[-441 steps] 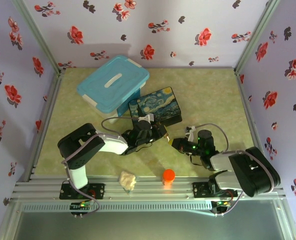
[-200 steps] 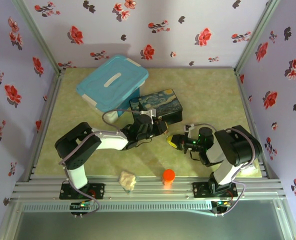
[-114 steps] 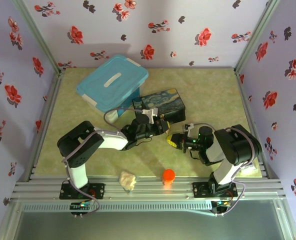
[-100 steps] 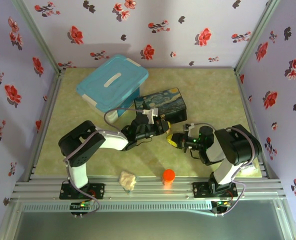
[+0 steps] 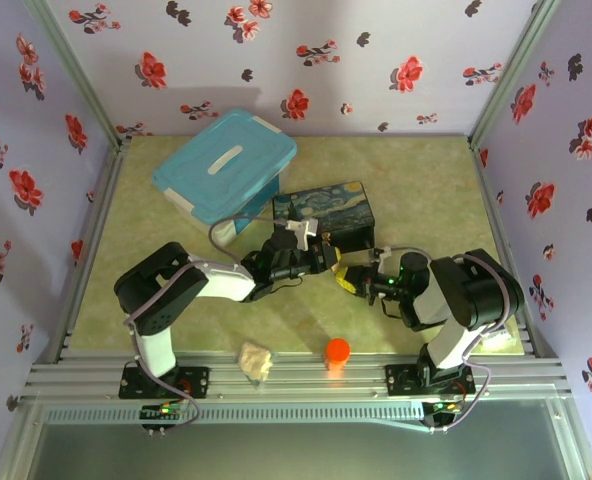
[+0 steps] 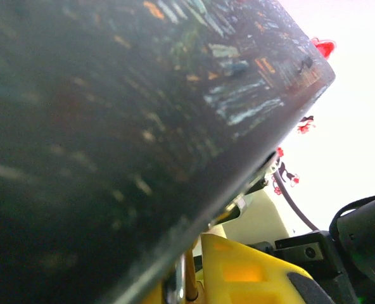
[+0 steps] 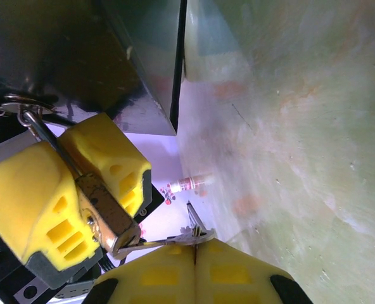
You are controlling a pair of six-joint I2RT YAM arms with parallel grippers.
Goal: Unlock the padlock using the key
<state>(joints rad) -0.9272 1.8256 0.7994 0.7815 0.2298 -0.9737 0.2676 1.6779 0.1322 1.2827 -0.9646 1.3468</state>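
Two grippers meet at 6 o'clock of the box (image 5: 326, 208). The left gripper (image 7: 86, 190) is clamped on the padlock (image 7: 104, 214): its brass body sits between the yellow fingers (image 7: 42, 209), with the shackle (image 7: 45, 140) pointing to 10 o'clock in the right wrist view. The right gripper (image 7: 195, 253) is pinched together on the key (image 7: 175, 239). The key's tip meets the padlock's lower end, but I cannot tell whether it is inserted.

You see a brass-gold padlock (image 7: 105, 215), a grey key (image 7: 175, 239), yellow finger pads (image 7: 32, 212), a swirly blue-and-yellow painted box (image 5: 326, 207), a light blue tub (image 5: 226, 165) and an orange cap (image 5: 337, 349).
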